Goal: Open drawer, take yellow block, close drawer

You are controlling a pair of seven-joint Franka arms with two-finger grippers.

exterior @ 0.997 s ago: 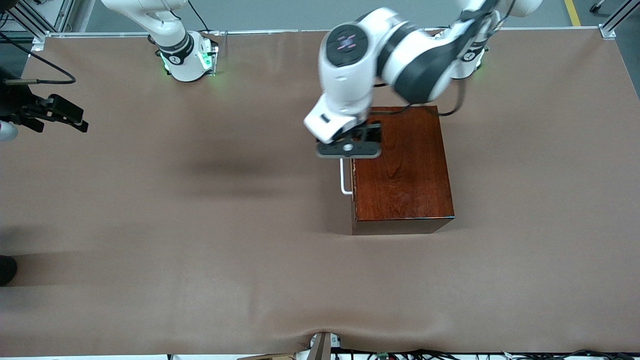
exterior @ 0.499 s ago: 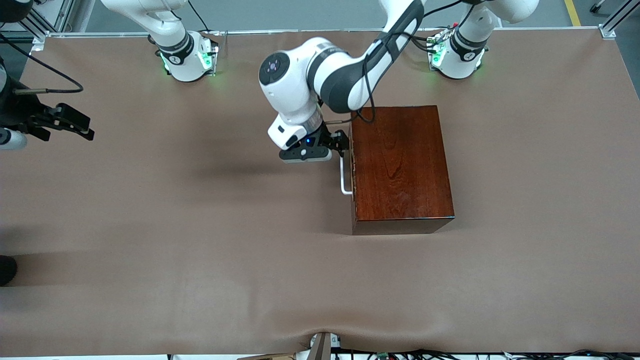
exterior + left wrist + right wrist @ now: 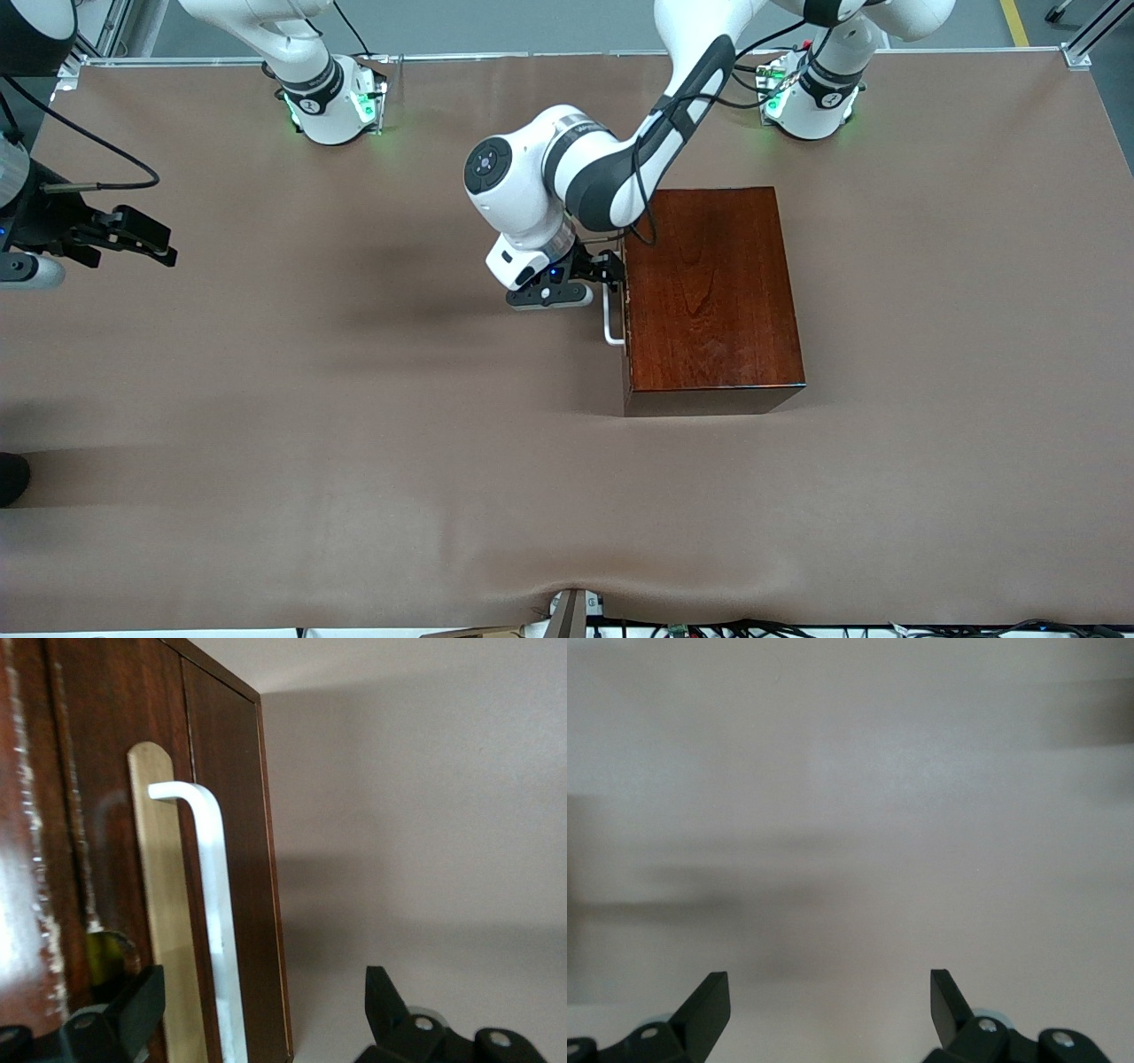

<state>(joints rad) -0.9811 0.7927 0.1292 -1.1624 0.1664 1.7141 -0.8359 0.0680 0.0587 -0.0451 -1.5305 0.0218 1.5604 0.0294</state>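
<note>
Wooden box [image 3: 709, 297]: dark reddish-brown, glossy; stands on the brown table cover [image 3: 354, 443], toward the left arm's end of the table.
Drawer [image 3: 164, 904]: shut; its dark-wood front sits flush in the box face that looks toward the right arm's end.
Handle [image 3: 609, 319]: white U-shaped bar standing off that front; seen close in the left wrist view [image 3: 217, 912].
Left gripper [image 3: 595, 270]: low, just in front of the drawer, at the handle's end farther from the front camera. Fingers spread apart, nothing clamped. In the left wrist view one finger [image 3: 133, 1010] lies against the box face and the other [image 3: 383, 997] over bare table, with the bar between them; bar not pinched.
In the way: the left arm's wrist and forearm cover the box's top corner farthest from the front camera, on the drawer side, and that end of the handle.
Yellow block: not seen as such; a small yellowish patch shows at the drawer front's edge in the left wrist view, possibly it, cannot confirm.
Right gripper [image 3: 146, 237]: hanging over bare cover at the right arm's end of the table, well apart from the box; fingers [image 3: 709, 1001] wide apart, holding nothing.
Surroundings: cables and a bracket [image 3: 571, 611] at the table edge nearest the front camera.
</note>
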